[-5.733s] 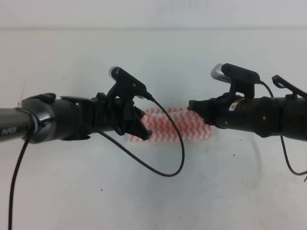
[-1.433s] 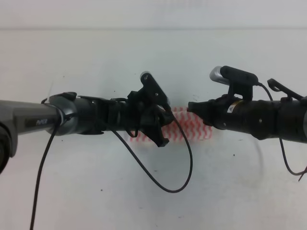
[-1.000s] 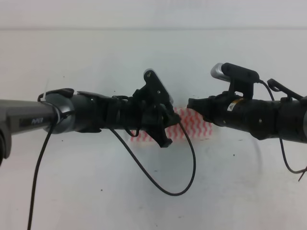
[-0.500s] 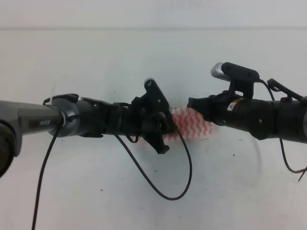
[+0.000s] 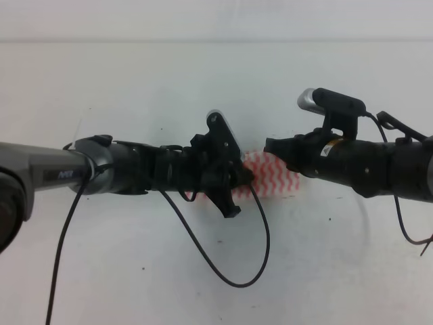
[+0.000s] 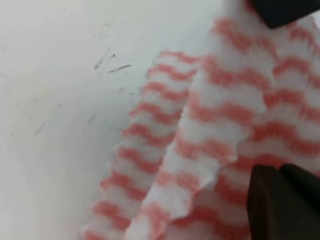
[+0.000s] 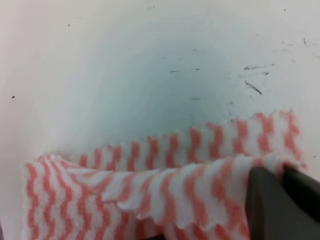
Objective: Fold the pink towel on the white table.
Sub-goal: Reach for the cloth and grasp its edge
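A: Exterior high view, from the left: what comes first?

B: The left arm, reaching in from the left edge across the white table [image 5: 135,271]. Its left claw [image 5: 238,177] sits at the middle of the frame, right over the middle of the pink towel [image 5: 270,172]. A thin black cable [image 5: 223,267] loops down from the wrist into the lower middle.

A: Is that claw wide or narrow?

B: From above I cannot tell, because the wrist covers the tips. In the left wrist view a dark finger [image 6: 282,202] fills the lower right corner and another dark tip shows at the top right edge, with the pink towel [image 6: 220,130] running between them, so the claw appears pinched on a raised layer of cloth.

A: And the towel itself?

B: It lies on the table just right of centre, only a short striped patch showing between the two arms. In the left wrist view an upper layer with a wavy edge overlaps a lower layer that rests flat on the white table [image 6: 55,100].

A: Further right?

B: The right arm enters from the right edge, its right claw [image 5: 274,147] over the towel's upper right part. In the right wrist view a dark finger [image 7: 272,205] at the lower right presses on the pink towel [image 7: 165,185], whose top layer is lifted and creased over a flat strip behind it; the claw looks clamped on that edge. The white table [image 7: 150,65] fills the upper frame, with dark scuffs at the upper right.
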`<action>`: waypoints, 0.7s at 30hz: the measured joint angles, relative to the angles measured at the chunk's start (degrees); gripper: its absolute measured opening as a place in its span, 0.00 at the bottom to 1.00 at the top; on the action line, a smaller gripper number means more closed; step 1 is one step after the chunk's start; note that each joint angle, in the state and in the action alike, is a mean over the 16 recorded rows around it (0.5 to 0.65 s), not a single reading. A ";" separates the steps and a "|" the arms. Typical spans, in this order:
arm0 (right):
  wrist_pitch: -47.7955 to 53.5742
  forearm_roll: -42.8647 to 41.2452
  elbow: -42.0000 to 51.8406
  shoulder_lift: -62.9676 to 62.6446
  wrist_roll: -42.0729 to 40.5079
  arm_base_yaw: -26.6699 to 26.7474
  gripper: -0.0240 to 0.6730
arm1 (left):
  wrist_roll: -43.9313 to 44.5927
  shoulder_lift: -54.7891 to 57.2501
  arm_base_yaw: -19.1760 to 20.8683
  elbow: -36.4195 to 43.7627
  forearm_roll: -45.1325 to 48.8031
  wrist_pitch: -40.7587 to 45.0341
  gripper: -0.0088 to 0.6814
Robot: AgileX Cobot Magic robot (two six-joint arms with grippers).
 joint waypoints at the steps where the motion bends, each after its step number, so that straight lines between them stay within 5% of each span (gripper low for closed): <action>1: 0.00 0.00 0.00 0.01 0.00 0.00 0.01 | 0.10 0.01 0.00 -0.07 -0.01 0.04 0.01; 21: -0.14 0.00 0.00 0.12 0.00 0.00 0.02 | 1.12 0.53 0.00 -2.48 0.04 -2.85 0.01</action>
